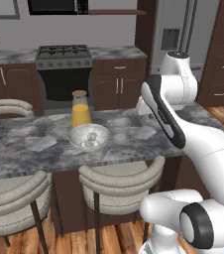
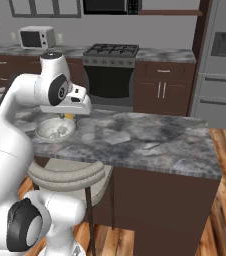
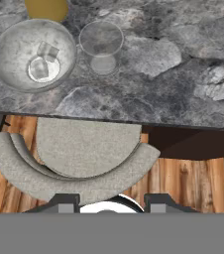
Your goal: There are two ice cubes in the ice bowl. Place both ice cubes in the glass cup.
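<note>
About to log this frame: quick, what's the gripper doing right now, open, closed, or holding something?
Gripper: open, holding nothing; both small whitish translucent ice cubes lie in the wide pale grey-white bowl.

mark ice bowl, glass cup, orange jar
ice bowl [image 3: 5, 69]: hand view, bare inner wall on its left side.
glass cup [image 3: 101, 38]: hand view, inside the clear mouth.
orange jar [image 1: 81, 115]: left base view, on the orange-filled body.

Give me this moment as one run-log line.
stage: approach | ice cubes: both in ice bowl | glass cup: empty, beside bowl | tool: holding nothing, above stool, off the counter
</note>
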Robot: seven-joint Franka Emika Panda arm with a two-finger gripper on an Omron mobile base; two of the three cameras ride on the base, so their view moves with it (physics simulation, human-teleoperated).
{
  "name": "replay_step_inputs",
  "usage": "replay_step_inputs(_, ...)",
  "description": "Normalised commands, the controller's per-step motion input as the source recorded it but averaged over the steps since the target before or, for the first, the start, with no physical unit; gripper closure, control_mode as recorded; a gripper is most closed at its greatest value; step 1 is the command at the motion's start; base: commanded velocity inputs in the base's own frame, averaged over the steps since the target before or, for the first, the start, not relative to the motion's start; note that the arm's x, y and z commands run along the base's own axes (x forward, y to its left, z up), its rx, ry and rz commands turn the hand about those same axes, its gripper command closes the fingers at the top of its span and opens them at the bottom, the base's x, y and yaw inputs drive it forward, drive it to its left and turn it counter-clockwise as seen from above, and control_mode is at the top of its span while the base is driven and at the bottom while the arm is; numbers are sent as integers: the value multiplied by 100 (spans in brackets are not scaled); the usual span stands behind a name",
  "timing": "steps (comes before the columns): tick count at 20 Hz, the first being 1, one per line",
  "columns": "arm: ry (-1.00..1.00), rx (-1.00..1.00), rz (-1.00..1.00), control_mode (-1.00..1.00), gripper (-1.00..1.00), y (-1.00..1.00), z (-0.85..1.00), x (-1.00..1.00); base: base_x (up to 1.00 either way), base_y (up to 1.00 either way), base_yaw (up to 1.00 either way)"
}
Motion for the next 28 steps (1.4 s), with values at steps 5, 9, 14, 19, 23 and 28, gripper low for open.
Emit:
replay_step_inputs(5, 0, -3, 0, -100, -100, 13, -6, -14, 0, 0, 0)
replay_step_inputs(9, -9, 0, 0, -100, -100, 21, 0, -18, 0, 0, 0)
replay_step_inputs(14, -2, 0, 0, -100, -100, 43, 0, 0, 0, 0, 0)
replay_step_inputs(19, 0, 10, 0, -100, -100, 47, 0, 1, 0, 0, 0)
replay_step_inputs(23, 0, 11, 0, -100, -100, 20, 0, 0, 0, 0, 0)
replay_step_inputs(28, 1, 8, 0, -100, -100, 3, 0, 8, 0, 0, 0)
